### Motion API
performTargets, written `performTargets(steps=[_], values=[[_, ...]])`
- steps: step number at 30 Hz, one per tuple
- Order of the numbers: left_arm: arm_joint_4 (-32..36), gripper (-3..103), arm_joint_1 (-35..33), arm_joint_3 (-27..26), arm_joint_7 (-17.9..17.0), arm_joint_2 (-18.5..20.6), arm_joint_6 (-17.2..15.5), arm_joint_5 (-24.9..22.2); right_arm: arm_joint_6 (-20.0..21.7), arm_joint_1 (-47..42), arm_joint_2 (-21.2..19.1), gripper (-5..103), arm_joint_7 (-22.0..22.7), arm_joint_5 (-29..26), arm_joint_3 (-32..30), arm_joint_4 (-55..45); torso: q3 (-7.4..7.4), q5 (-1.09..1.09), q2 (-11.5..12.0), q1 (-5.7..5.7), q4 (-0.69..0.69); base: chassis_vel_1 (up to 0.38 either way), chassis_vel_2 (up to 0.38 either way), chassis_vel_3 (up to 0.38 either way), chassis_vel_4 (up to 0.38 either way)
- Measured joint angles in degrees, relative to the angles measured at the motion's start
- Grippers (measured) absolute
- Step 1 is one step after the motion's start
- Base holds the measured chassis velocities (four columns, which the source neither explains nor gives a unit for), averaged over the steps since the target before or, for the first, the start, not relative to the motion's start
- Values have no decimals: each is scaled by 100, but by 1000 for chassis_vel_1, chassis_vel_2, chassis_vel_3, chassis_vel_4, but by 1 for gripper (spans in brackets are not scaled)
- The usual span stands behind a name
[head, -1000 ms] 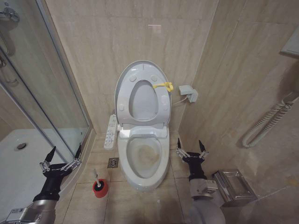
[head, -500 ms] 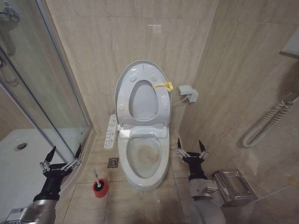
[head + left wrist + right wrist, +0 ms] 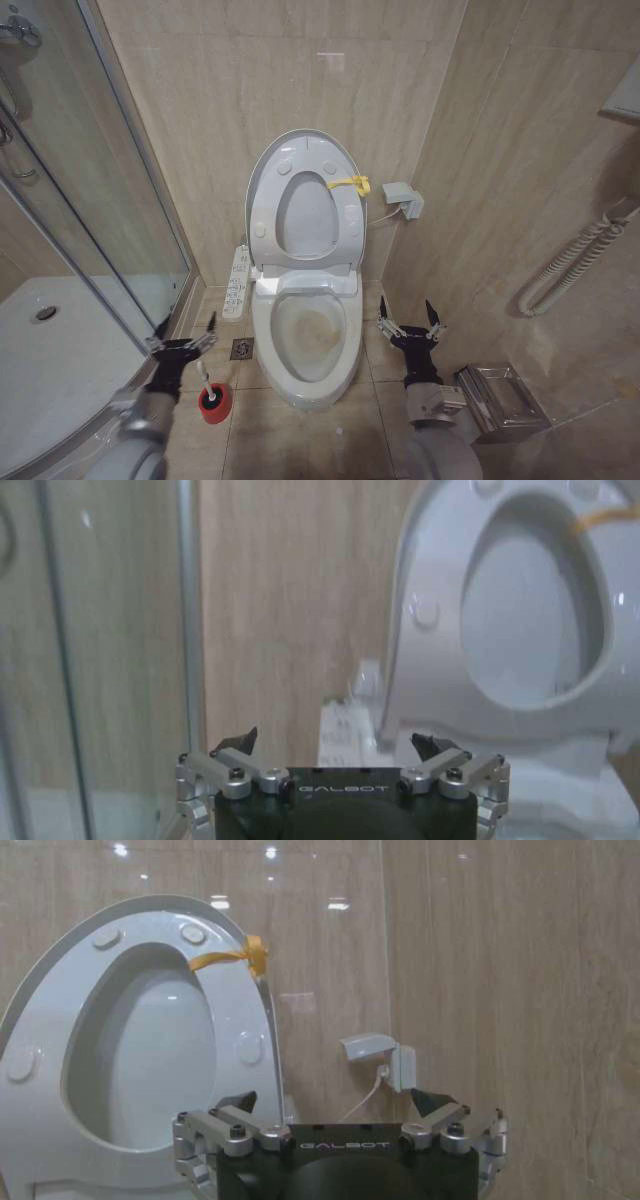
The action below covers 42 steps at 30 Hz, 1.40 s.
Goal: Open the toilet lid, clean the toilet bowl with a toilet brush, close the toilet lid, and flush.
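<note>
- Head view has the toilet lid point(image 3: 298, 190) already standing upright against the back wall with the seat raised along with it, a yellow tag point(image 3: 350, 184) at its rim, so the toilet bowl point(image 3: 306, 338) lies bare with its brownish stain showing.
- My left claw point(image 3: 183, 338) hangs with its fingers spread wide and nothing between them, over the floor point(image 3: 300, 440) between the shower glass point(image 3: 100, 200) and the bowl's left side.
- Just below and slightly toward the bowl from that claw stands the toilet brush point(image 3: 210, 390), its thin white handle rising from the red holder on the floor; the handle top sits near my fingertips but apart from them.
- My right claw point(image 3: 408, 322) waits open and empty on the bowl's right side, near the steel bin point(image 3: 500, 400).
- What could go wrong, as I judge it: the handle is thin and leans a little, so a descent that is off line could push it aside or tip the light red holder instead of straddling it.
- Closing too near the handle's tip could let the brush swing or slip when lifted.
- The glass panel is close beside my left arm, and a wide swing could knock it.
</note>
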State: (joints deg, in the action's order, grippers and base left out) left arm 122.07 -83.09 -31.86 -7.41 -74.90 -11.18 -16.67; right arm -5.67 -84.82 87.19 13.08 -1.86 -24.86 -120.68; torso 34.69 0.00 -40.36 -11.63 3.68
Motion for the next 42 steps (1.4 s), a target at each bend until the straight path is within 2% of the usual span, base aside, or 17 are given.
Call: performTargets(steps=[2,5,9,17,19,21,22,24,26,32,38,42], values=[[0,100,62,172,-101,-32,-73,282,0,-1,0,100,1,0,-1,0,0,0,0,0,1,0,0,0,0],[21,100,50,192,-172,-34,-50,388,0,0,0,100,0,0,0,0,0,1,0,0,-1,0,0,0,0],[95,100,-4,162,-250,-23,82,487,0,0,0,100,0,0,0,0,0,0,0,0,-1,0,0,0,0],[740,100,-311,-28,-302,126,472,537,0,0,0,100,0,0,0,0,-1,0,0,0,-1,0,0,0,0],[849,100,-404,-94,-199,157,737,515,0,0,0,100,0,0,0,0,0,0,0,0,-1,0,0,0,0],[761,100,-492,-149,0,188,1237,509,0,0,0,100,0,0,0,0,-1,1,0,0,-1,0,0,0,0],[761,100,-492,-149,0,188,1237,509,0,0,0,100,0,0,0,0,-1,1,0,0,-1,0,0,0,0],[438,100,-568,-178,141,208,1751,524,0,0,1,100,0,0,-1,0,0,0,0,0,-1,0,0,0,0],[60,100,-615,-176,137,192,2110,528,0,0,0,100,0,0,0,0,-1,-1,0,0,-1,0,0,0,0],[-195,100,-704,-142,-15,115,2225,658,0,0,1,100,0,0,0,0,0,-1,0,0,-1,0,0,0,0],[106,100,-772,-89,-385,56,1759,609,0,0,0,100,0,0,0,0,-1,0,0,0,0,0,0,0,0],[132,100,-782,-107,-394,73,1744,604,0,0,1,100,0,0,0,0,-1,0,0,1,-1,0,0,0,0]])
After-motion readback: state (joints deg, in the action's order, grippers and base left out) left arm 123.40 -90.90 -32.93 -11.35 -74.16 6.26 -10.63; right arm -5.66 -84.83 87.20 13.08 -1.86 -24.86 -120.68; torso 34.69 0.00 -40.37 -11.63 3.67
